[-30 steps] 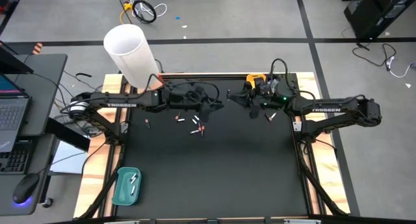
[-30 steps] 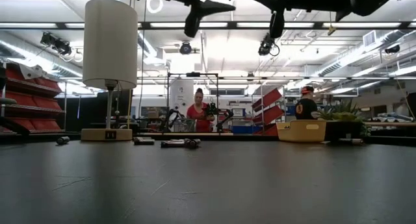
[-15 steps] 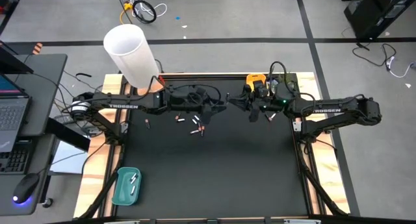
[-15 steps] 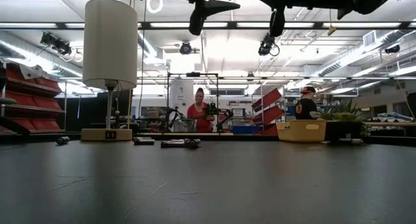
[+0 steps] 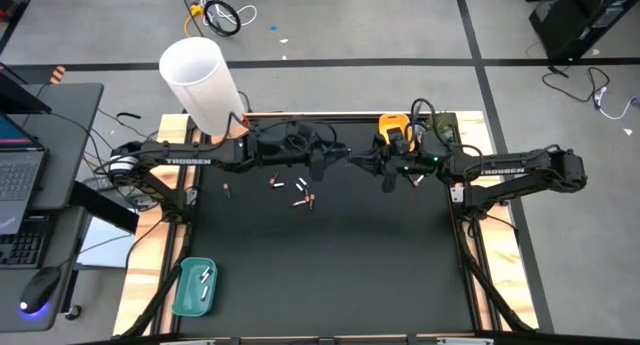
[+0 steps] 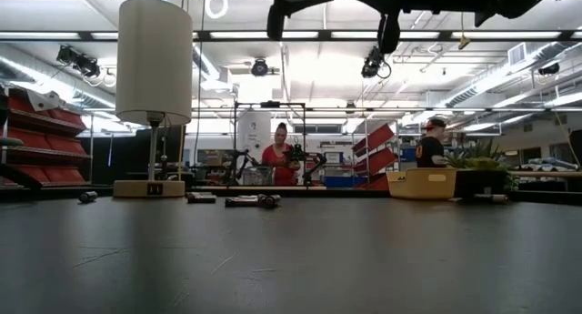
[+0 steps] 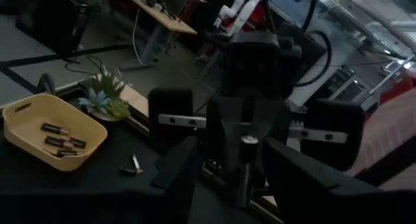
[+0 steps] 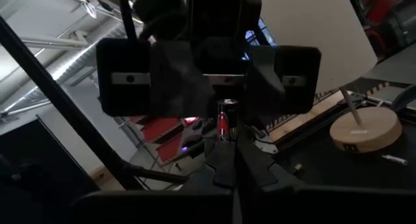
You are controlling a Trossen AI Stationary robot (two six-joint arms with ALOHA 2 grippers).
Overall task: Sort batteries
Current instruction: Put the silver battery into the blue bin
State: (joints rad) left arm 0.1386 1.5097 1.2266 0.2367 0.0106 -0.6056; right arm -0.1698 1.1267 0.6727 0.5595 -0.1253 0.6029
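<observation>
Your left gripper [image 5: 340, 157] hangs spread and empty, facing your clenched right gripper [image 5: 358, 160], which pinches one dark, red-ended battery [image 8: 223, 123]. From above, you see loose white and dark batteries [image 5: 300, 193] below them, a teal plastic tray [image 5: 193, 287] near the front-left corner. Left wrist view: a yellow plastic tray [image 7: 26, 112] holds dark batteries.

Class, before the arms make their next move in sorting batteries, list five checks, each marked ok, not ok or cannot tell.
1. Right gripper shut on a battery: ok.
2. Left gripper open: ok.
3. Grippers facing each other, raised above the table: ok.
4. Battery centred between the left fingers: cannot tell.
5. Teal tray unobstructed: ok.
6. Loose batteries all cleared: not ok.
</observation>
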